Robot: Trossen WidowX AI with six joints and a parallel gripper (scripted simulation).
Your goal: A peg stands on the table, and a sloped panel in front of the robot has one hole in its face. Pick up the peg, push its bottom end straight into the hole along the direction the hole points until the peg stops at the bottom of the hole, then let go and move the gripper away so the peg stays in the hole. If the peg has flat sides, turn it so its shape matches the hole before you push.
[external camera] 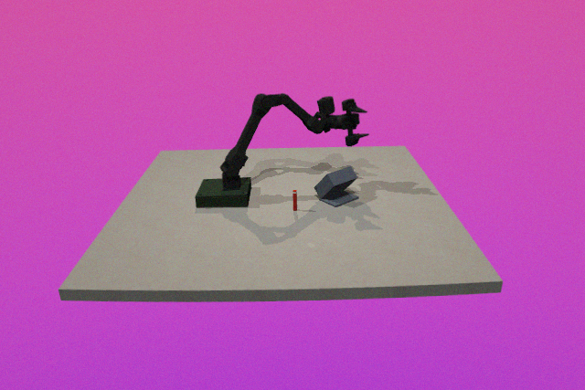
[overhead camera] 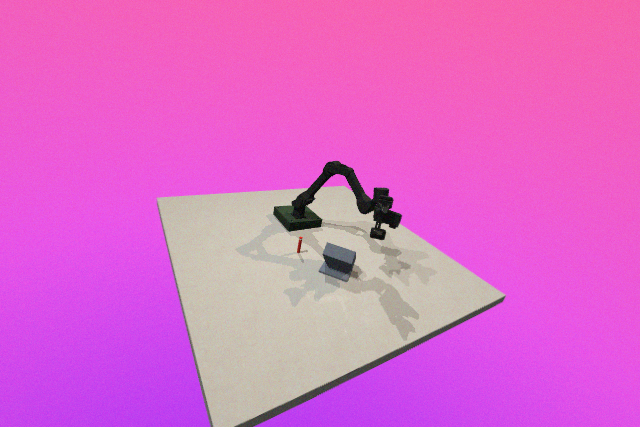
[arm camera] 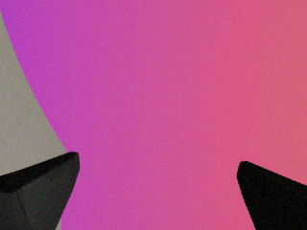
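Observation:
A thin red peg (overhead camera: 299, 245) (external camera: 294, 201) stands upright on the table, between the robot's base and the panel block. The blue-grey sloped panel block (overhead camera: 339, 259) (external camera: 336, 182) stands on a flat foot, farther from the base than the peg. Its hole cannot be made out in either the top or the exterior view. My gripper (external camera: 367, 123) (arm camera: 161, 168) is wide open and empty. It is held high above the table, beyond the block and pointing outward, far from the peg. Peg and block are out of the wrist view.
The dark green base (overhead camera: 297, 218) (external camera: 223, 193) carries the arm at the back in the top view and at the left in the exterior view. The pale table (overhead camera: 248, 350) (external camera: 188, 263) has arm shadows across it. Its edge shows at the wrist view's left.

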